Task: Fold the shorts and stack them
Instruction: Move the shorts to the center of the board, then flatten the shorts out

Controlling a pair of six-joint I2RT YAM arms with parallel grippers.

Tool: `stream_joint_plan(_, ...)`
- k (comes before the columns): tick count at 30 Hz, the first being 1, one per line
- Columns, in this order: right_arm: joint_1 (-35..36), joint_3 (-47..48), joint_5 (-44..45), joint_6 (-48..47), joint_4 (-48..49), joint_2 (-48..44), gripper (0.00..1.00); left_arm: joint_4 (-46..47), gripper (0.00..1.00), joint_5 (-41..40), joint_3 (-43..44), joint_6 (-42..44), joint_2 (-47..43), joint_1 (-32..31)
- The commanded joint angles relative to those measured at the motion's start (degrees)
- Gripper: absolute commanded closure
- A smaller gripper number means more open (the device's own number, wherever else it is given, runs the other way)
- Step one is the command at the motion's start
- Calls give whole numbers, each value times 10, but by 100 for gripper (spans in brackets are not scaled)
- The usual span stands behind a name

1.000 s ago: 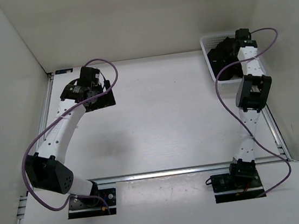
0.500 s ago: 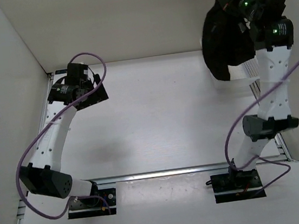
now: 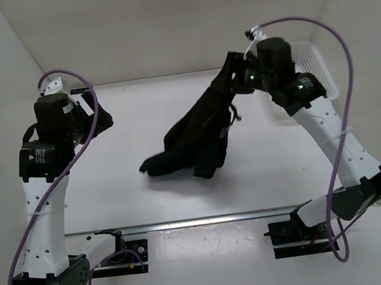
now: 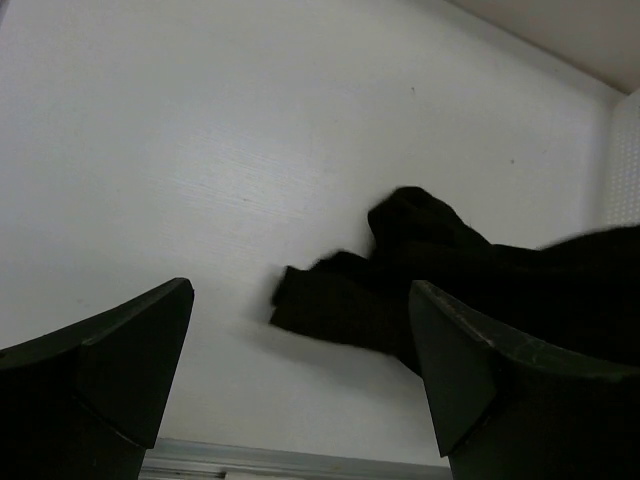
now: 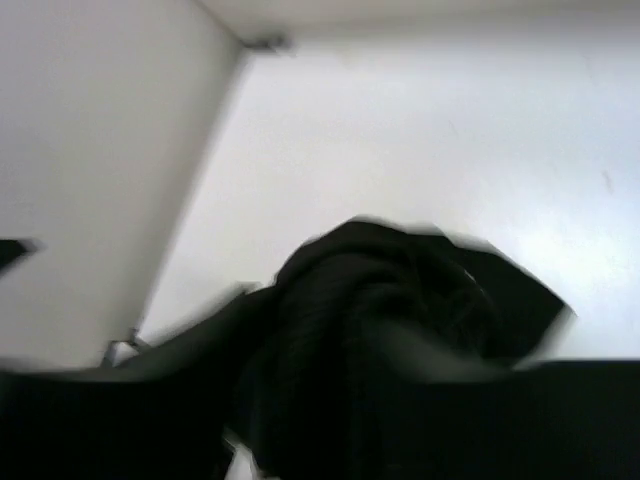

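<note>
The left gripper [image 4: 300, 288] hovers above the left side of the table [image 3: 151, 105], fingers spread wide and empty. The black shorts [image 3: 197, 138] trail, rumpled, from mid-table up to the right gripper [image 3: 232, 75]. Its jaws are opening to let go of the cloth. A white basket [image 3: 314, 65] sits behind the right arm.

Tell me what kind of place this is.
Probably a laboratory robot cell: left arm and right arm bolted to a white table, plain white walls around it, a white basket.
</note>
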Motion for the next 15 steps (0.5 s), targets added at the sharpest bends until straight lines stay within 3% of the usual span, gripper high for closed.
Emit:
stream_joint_plan(1, -11, -81, 126, -21, -10, -6, 23, -10, 0, 46, -41, 17, 16, 2)
stream_joint_plan(2, -17, -87, 145, -21, -44, -6, 14, -5, 0, 52, -66, 17, 22, 2)
stream_joint_plan(4, -17, -98, 182, 2, -68, -16, 12, -5, 0, 65, -94, 17, 27, 2)
stream_joint_plan(5, -17, -118, 182, 8, -74, -23, 24, -5, 1, 65, -123, 17, 33, 2)
stream_joint_plan(7, -17, -152, 182, 27, -74, -52, 54, 1, 16, 88, -155, 8, 33, 2)
stream_joint_plan(9, -17, -210, 174, 57, -74, -74, 84, 7, 45, 106, -211, -15, 33, -3)
stream_joint_plan(10, -17, -232, 162, 66, -74, -80, 87, 17, 57, 120, -233, -26, 24, -3)
stream_joint_plan(11, -17, -253, 149, 66, -68, -86, 85, 24, 56, 130, -278, -36, 13, -3)
stream_joint_plan(12, -17, -271, 138, 87, -68, -86, 76, 30, 48, 136, -299, -54, 13, -3)
stream_joint_plan(13, -17, -309, 116, 98, -61, -86, 58, 31, 34, 136, -318, -66, 13, -3)
stream_joint_plan(14, -17, -329, 97, 106, -51, -92, 48, 38, 11, 143, -336, -75, 13, -3)
stream_joint_plan(15, -17, -348, 81, 117, -29, -92, 28, 38, 4, 151, -372, -96, 19, -3)
